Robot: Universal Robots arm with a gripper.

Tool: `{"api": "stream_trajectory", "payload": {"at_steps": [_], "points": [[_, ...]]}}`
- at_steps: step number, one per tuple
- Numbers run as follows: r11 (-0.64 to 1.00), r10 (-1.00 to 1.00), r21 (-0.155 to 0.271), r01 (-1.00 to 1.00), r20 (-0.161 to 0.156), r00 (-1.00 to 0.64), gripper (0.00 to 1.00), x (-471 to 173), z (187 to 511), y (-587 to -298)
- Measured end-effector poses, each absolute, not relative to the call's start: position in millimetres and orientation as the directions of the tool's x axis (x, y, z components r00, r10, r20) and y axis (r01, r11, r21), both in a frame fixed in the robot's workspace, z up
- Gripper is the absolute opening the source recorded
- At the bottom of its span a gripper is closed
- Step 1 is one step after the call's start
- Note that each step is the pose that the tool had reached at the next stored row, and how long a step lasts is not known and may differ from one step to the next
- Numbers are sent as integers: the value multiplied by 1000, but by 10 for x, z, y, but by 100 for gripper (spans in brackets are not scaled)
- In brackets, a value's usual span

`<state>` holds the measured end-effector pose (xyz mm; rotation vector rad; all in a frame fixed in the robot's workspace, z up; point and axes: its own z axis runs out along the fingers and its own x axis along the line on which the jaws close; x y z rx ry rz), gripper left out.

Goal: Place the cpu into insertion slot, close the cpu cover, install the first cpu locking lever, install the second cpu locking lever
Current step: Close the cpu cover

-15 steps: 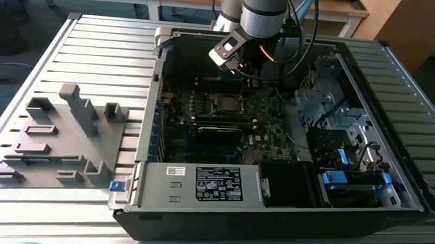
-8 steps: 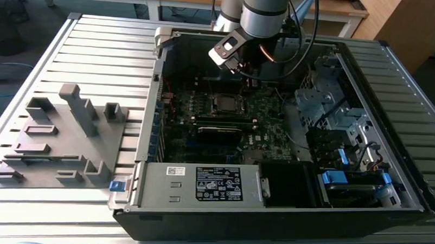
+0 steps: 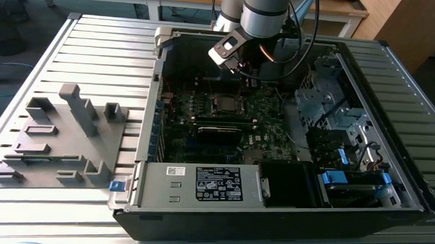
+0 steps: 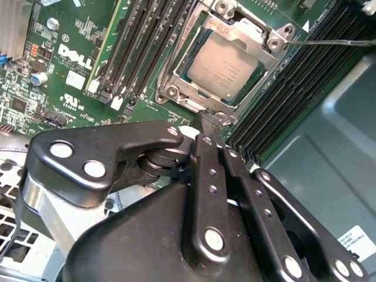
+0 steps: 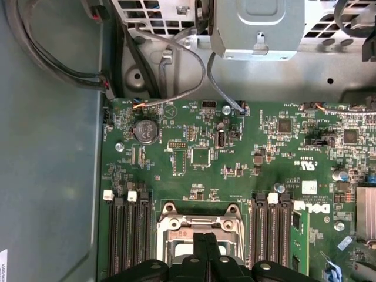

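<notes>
One slatted tabletop [image 3: 97,47] carries everything here, and on it lies the open computer case [image 3: 157,193] with the arm [image 3: 265,9] reaching down into it. Inside, the green motherboard [image 5: 235,153] covers the case floor, and the insertion slot [image 3: 223,103] sits between two banks of long black memory slots [image 4: 147,41]. The cpu [image 4: 223,67] is already seated in that slot. Its dull grey top shows through the window of the cpu cover [image 4: 258,44], which appears to be lowered over it (whether it lies fully flat is hard to judge). A thin wire locking lever [image 4: 329,42] runs out from one corner of the socket across the memory slots. The claw [image 4: 207,124] hangs just beside the socket's edge, its two fingers pressed together with nothing between them. The likely hazard is a slip. The lever looks thin and springy, so a closed tip pushing off its line could skid onto the board or the memory slots. If the cover is not fully down, forcing a lever could load the cpu unevenly.
</notes>
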<state>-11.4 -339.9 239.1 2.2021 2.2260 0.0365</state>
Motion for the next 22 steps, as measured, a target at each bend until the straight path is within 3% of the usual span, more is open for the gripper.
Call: {"api": "stream_trajectory", "payload": {"at_steps": [22], "points": [[28,1000,18,999,9,-29,11,-114,2391,-3399]]}}
